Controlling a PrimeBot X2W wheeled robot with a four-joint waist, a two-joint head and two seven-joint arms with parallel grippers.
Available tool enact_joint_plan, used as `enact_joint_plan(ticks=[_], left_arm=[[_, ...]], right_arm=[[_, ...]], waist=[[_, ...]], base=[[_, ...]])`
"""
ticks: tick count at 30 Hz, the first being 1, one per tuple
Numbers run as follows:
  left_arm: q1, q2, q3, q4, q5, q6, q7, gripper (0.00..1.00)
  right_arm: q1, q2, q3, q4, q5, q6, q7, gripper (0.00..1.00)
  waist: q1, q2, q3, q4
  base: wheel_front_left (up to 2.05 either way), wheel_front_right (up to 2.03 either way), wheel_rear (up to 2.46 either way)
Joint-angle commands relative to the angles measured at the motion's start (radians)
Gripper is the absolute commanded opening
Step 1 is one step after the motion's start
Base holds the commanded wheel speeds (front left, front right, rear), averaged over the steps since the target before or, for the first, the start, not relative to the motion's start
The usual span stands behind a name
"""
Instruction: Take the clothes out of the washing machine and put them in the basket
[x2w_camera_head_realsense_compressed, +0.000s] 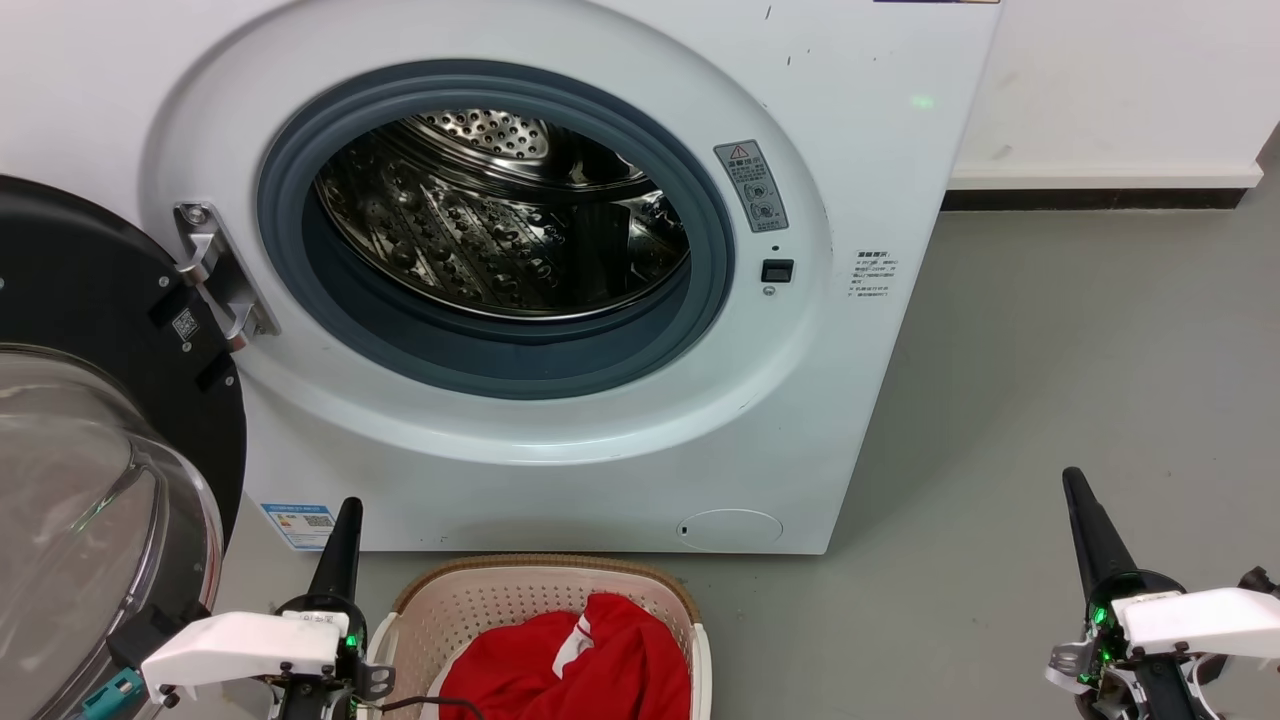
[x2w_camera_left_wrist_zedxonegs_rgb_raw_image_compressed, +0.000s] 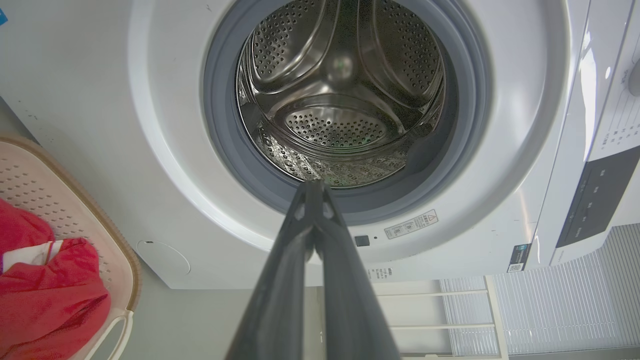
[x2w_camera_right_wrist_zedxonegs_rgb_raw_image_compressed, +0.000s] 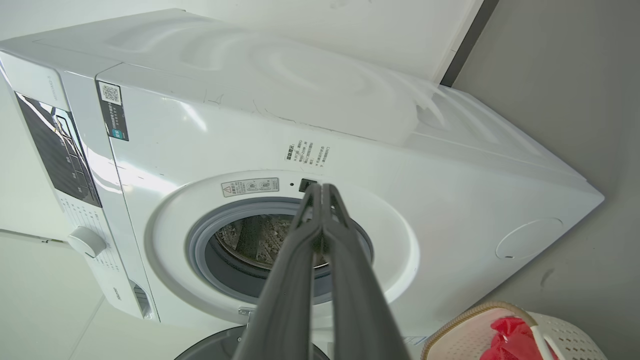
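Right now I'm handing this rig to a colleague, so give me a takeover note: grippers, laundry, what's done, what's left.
Left gripper: shut, empty, beside the basket.
Right gripper: shut, empty, above the floor, right of the washing machine.
Door open; drum shows no fabric.
Clothes: red heap in the basket, in front of the machine.
Done: unloading, as far as can be seen.
Left: probably nothing; the garments in the heap cannot be counted.
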Motion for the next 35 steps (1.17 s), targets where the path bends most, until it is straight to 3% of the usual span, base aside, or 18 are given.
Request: enact_joint_plan(ticks=[1, 21, 35], left_arm=[[-0.021, -0.001, 0.003, -0.001, -0.024, -0.006, 0.007, 0.0], [-0.041, -0.002, 0.014, 0.012, -0.206, -0.016, 0.05, 0.0], [-0.044, -0.002, 0.017, 0.015, -0.268, -0.018, 0.064, 0.0]], right_arm=[[-0.024, -0.005, -0.002, 0.001, 0.027, 0.0, 0.006, 0.0], [-0.048, -0.004, -0.005, 0.027, 0.218, 0.0, 0.05, 0.0], [-0.052, -0.004, -0.007, 0.035, 0.283, 0.0, 0.067, 0.0]], waist=[[0.0, 0.0, 0.0, 0.0], [-0.0001, 0.0, -0.003, 0.003], [-0.0001, 0.0, -0.004, 0.005]], base=[[0.0, 0.0, 0.0], [0.0, 0.0, 0.0], [0.0, 0.0, 0.0]])
